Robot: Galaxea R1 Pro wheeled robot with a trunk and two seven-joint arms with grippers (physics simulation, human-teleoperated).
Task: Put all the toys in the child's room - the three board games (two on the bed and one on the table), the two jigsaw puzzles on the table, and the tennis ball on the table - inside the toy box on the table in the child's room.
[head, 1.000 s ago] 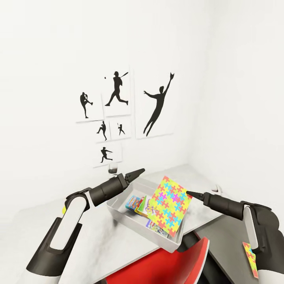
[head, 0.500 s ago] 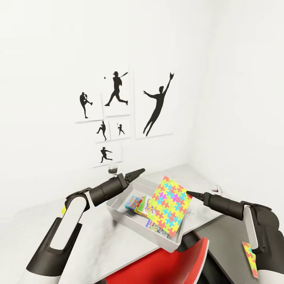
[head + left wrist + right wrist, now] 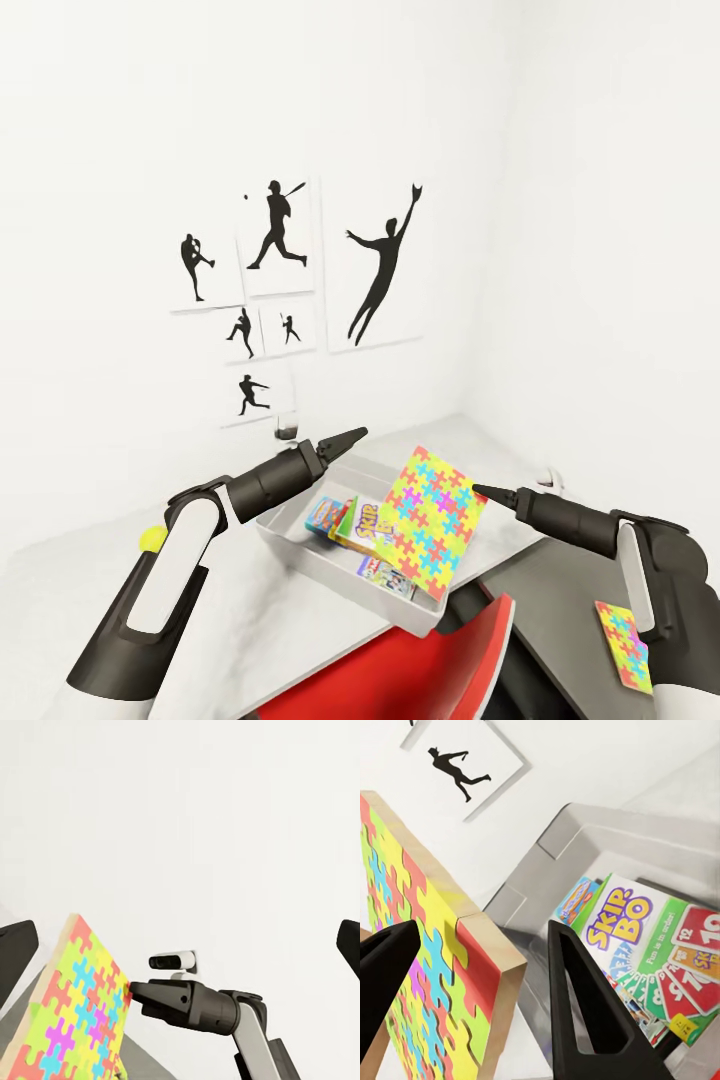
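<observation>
My right gripper (image 3: 478, 490) pinches a puzzle box (image 3: 432, 520) upright at lower centre, hiding part of the toy box (image 3: 300, 543). My left gripper (image 3: 355, 436) hovers wide open above its rim. A second puzzle box (image 3: 624, 646) lies lower right, partly behind my arm.

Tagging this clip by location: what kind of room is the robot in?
Most likely a child's room: black baseball-player silhouette pictures hang on the white wall, and a toy box on the table holds a Skip-Bo game, with a jigsaw puzzle above it.

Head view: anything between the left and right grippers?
Yes, the jigsaw puzzle, upright, pinched by the right gripper; behind it, the toy box under the left gripper.
</observation>
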